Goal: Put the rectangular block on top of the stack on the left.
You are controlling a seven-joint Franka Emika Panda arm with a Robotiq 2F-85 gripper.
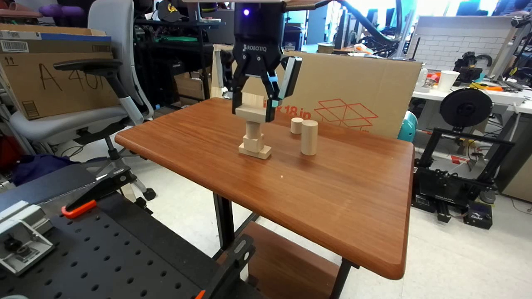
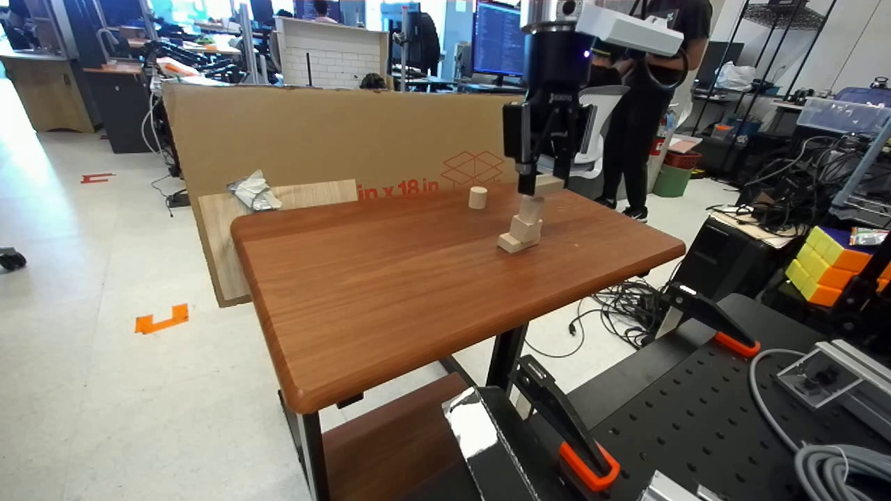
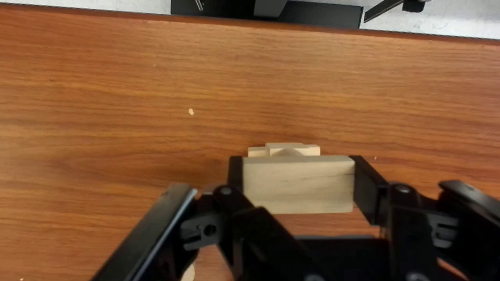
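The rectangular block, pale wood and level, shows in both exterior views (image 1: 250,113) (image 2: 548,184) and in the wrist view (image 3: 299,185). My gripper, in both exterior views (image 1: 254,109) (image 2: 545,175) and the wrist view (image 3: 299,175), is shut on its two ends. The stack (image 1: 253,144) (image 2: 523,231) has a flat base, a smaller block and an upright round piece on top. The held block is directly over that round piece; whether they touch I cannot tell. In the wrist view the block hides most of the stack (image 3: 287,149).
A tall wooden cylinder (image 1: 309,138) and a short wooden cylinder (image 1: 296,126) stand right of the stack in an exterior view. The short one also shows in an exterior view (image 2: 477,197). A large cardboard sheet (image 1: 345,83) stands behind the brown table (image 1: 332,191).
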